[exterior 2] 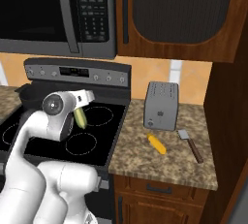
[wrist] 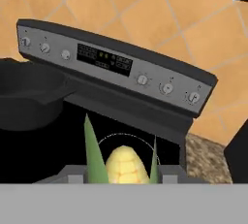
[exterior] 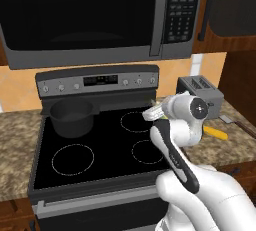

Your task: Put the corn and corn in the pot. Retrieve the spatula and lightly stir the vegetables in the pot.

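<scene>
jaws closed on one corn (wrist: 126, 165) above the stove (exterior: 100, 172), right of the pot (exterior: 73, 117).

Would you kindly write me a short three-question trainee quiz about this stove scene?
1. True or false: the pincer holds a corn cob.
2. The second cob lies: A) in the pot, B) on the counter before the toaster, C) on a burner.
3. Fill in: the pot sits on the rear ___ burner, seen from the robot.

Key: 1 true; 2 B; 3 left.
</scene>
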